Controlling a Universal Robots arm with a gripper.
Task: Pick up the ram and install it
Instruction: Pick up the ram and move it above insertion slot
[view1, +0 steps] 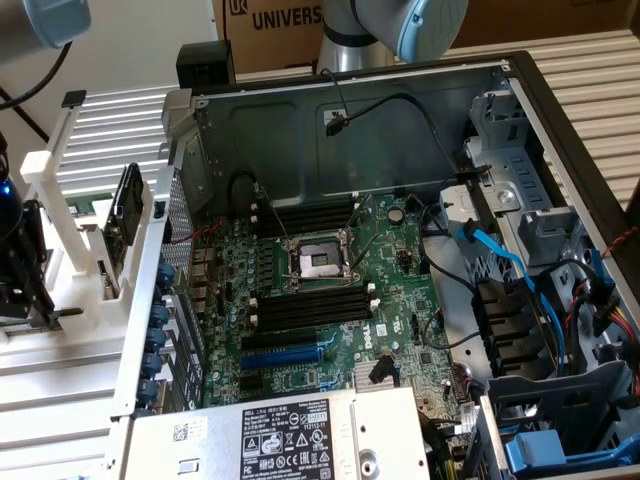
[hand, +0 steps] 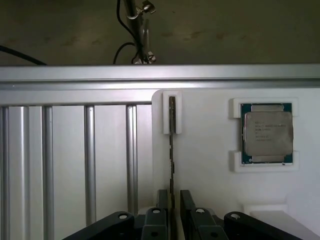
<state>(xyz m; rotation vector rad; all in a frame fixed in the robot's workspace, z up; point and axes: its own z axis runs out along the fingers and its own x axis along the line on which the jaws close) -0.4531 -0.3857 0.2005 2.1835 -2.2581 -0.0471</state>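
The claw (hand: 173, 196) is holding its two fingers apart, one on each side of the ram (hand: 172, 145), and does not look to be squeezing it yet. The thin green ram is standing on its edge in a white holder (hand: 205, 170). Farther off, the black memory slots (view1: 310, 305) in the computer are sitting empty, so I think the job is only beginning.

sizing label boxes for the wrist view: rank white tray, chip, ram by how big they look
1. white tray
2. chip
3. ram, seen edge-on: longer than the chip, but only a thin strip
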